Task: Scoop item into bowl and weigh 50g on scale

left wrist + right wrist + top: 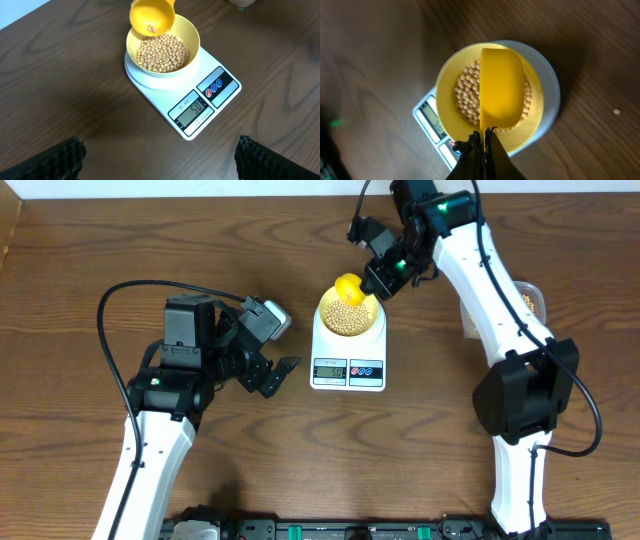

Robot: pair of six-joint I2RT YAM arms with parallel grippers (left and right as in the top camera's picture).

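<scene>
A pale-yellow bowl stands on the white scale, and a layer of tan beans lies in it. Over the bowl's far rim a bright yellow scoop is tilted, a few beans still inside. My right gripper is shut on the scoop's handle. To the left of the scale, my left gripper hangs wide open over bare table with nothing between its fingers.
A clear tub of beans sits at the right behind the right arm. One loose bean lies on the wooden table. The scale's display and buttons face the front edge.
</scene>
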